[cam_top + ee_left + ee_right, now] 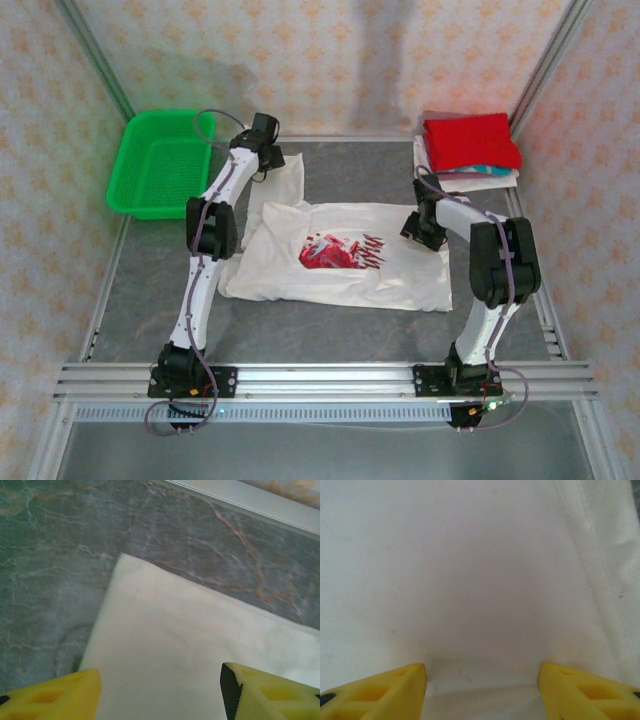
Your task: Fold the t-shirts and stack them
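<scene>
Count taken: one cream-white t-shirt (400, 275) lay spread flat at the middle of the table (300, 335), with one red splatter graphic (338, 251) on its chest. One stack stood at the far right corner, with one folded red t-shirt (470, 140) on top, one teal-edged layer (468, 172) under it and white cloth (492, 183) at the bottom. One green mesh basket (160, 165) sat at the far left.

My left gripper (160, 672) hung over the shirt's far-left sleeve corner, its two yellow fingers (60, 695) set wide with nothing between them. My right gripper (482, 667) sat low over the shirt's right edge, its fingers (585, 690) likewise spread wide, with only flat cloth showing below.
</scene>
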